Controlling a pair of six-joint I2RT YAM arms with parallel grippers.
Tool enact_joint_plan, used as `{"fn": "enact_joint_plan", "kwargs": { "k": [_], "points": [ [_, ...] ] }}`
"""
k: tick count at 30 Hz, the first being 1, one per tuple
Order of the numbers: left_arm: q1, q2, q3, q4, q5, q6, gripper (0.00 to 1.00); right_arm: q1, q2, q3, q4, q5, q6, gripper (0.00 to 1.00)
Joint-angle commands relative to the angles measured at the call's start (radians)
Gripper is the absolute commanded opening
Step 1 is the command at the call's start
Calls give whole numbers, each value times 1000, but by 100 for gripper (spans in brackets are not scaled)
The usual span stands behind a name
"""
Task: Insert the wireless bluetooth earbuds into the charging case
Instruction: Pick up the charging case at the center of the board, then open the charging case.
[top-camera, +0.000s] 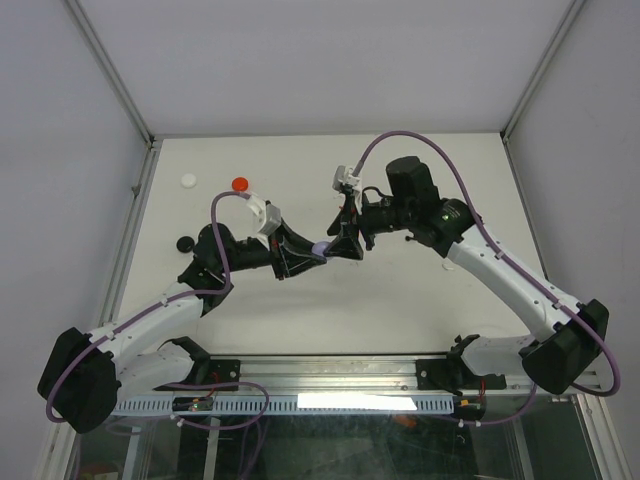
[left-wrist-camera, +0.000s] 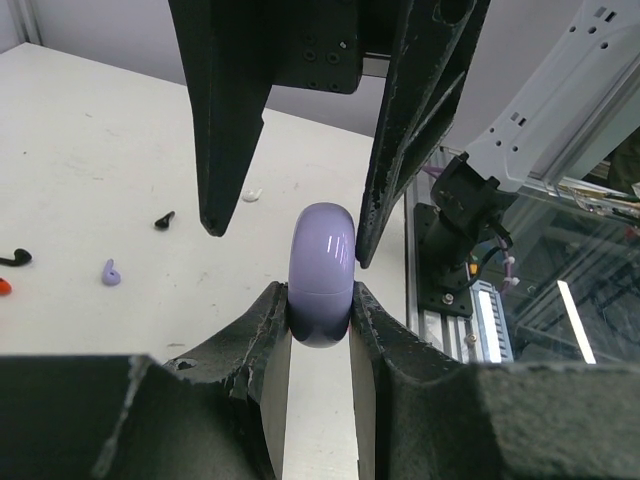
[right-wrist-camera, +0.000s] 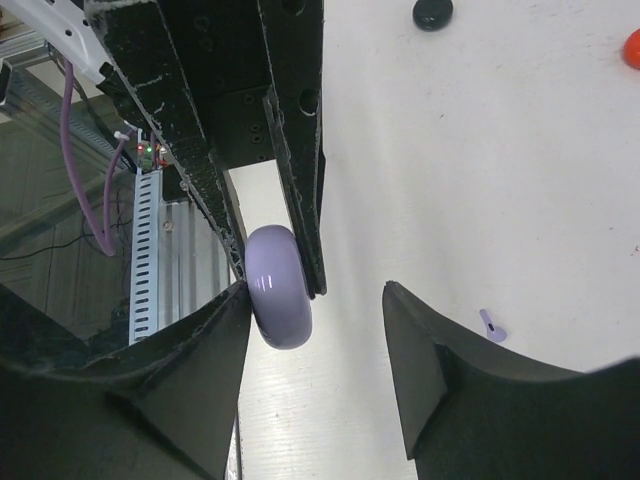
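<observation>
In the top view the earbuds are too small to make out. The wrists cover most of the lavender charging case (top-camera: 320, 250), leaving only a small patch showing between the two grippers near the middle of the table (top-camera: 420, 170). The case's lid is down, with a thin seam across the body, so its inside is hidden. It is a smooth, glossy, rounded puck, seen edge-on in both wrist views.

The left gripper (left-wrist-camera: 320, 300) is clamped on the lower part of the case, one finger on each broad face. The right gripper (right-wrist-camera: 316, 292) has its jaws spread wider than the case. One finger lies against or just beside it, which of the two cannot be told, and the other stands well clear.

In the left wrist view, loose earbuds lie on the table at about 9 o'clock from the case: a lavender earbud (left-wrist-camera: 111, 272), a black earbud (left-wrist-camera: 164, 220) and a second black earbud (left-wrist-camera: 15, 258). A white earbud (left-wrist-camera: 252, 195) lies at 11 o'clock. A red scrap (left-wrist-camera: 3, 287) is cut off by the frame edge.

In the top view a red case (top-camera: 240, 184) sits at 11 o'clock from the lavender one. A white case (top-camera: 188, 181) is at 9 o'clock from the red, and a black case (top-camera: 185, 243) sits beside the left arm. What these three hold cannot be seen.
</observation>
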Motion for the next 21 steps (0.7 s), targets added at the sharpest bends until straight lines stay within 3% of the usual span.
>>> {"fn": "enact_joint_plan", "kwargs": {
  "k": [1, 15, 21],
  "points": [
    [-15, -28, 13, 7, -18, 63, 0, 5, -47, 2, 63, 56, 8, 58],
    [-40, -99, 15, -90, -38, 136, 0, 5, -63, -4, 54, 111, 3, 57],
    [-39, -79, 30, -119, -97, 110, 0, 6, -74, -12, 60, 5, 1, 59]
  ]
}}
